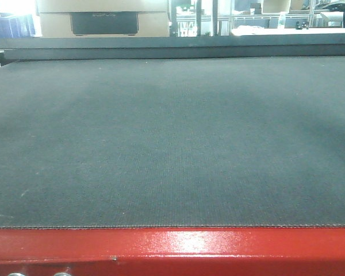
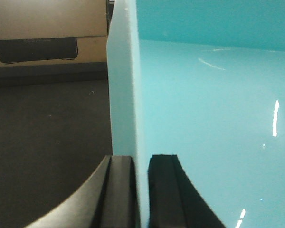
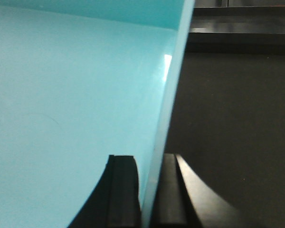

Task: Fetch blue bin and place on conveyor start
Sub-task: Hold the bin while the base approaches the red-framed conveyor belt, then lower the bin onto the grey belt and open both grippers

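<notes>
Wide and black, the conveyor start [image 1: 172, 144] fills the front view, red edge [image 1: 172, 247] in front. At our left wrist, our left tool [image 2: 141, 164] pinches a wall of the blue bin [image 2: 213, 118]. At our right wrist, our right tool [image 3: 149, 164] pinches the other wall.

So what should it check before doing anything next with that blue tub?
1. Left jaws clamp the blue bin by its wall, one pad each side: ok.
2. Right jaws clamp the other side wall the same way: ok.
3. Conveyor belt bare in the front view: ok.
4. Bin's height above the belt: cannot tell.
5. Bin past the red front edge: cannot tell, as the front view misses the bin.
6. Nothing loose inside the bin: ok where visible.
</notes>
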You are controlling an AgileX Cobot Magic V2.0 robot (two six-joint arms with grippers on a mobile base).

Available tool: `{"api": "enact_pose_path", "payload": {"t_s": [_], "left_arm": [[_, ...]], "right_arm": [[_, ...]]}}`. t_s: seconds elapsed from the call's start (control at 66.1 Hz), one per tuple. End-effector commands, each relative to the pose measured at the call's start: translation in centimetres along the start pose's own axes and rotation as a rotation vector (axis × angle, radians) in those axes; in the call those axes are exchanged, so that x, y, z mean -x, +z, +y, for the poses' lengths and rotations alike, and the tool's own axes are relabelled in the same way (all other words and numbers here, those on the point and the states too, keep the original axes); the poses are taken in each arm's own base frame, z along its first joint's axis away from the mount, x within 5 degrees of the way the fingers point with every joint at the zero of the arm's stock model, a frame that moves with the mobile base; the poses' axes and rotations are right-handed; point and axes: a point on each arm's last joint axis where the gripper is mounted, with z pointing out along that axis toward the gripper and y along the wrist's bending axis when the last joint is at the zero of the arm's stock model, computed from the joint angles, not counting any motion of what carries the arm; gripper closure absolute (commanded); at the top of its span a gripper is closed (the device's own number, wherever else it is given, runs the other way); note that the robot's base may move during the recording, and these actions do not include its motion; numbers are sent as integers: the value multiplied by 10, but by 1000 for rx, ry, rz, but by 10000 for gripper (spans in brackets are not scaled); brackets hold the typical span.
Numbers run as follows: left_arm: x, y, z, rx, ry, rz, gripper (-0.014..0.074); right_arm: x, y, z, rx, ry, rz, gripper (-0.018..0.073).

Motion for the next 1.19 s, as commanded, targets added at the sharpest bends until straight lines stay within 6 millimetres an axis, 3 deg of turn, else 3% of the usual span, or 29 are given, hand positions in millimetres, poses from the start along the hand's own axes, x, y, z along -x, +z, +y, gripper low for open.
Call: {"api": "enact_pose_path", "payload": {"t_s": [0.0,0.166,0.272,0.423,0.62,0.741,0.877,0.983,1.179], "left_arm": [[5,-8,-2,-26,-31,-19,708],[-18,-9,-1,-10,-50,216,708],[-43,2,0,5,-44,339,708],[-97,30,1,10,-35,460,708],[-160,57,2,-9,-31,450,708],[-183,66,3,-11,-28,470,708],[-203,82,4,1,-24,552,697],[-212,88,4,6,-26,595,585],[-211,85,4,9,-26,611,186]], "right_arm": [[6,-6,0,-2,-28,-43,712],[-11,-7,0,4,-11,143,712],[-31,1,-3,-4,-4,257,712],[-72,26,-11,-24,10,356,712],[-124,65,-22,-51,27,420,712],[-152,86,-28,-66,34,478,712],[-166,102,-32,-75,38,524,697],[-169,105,-32,-77,39,540,570],[-167,102,-32,-75,38,536,69]]}}
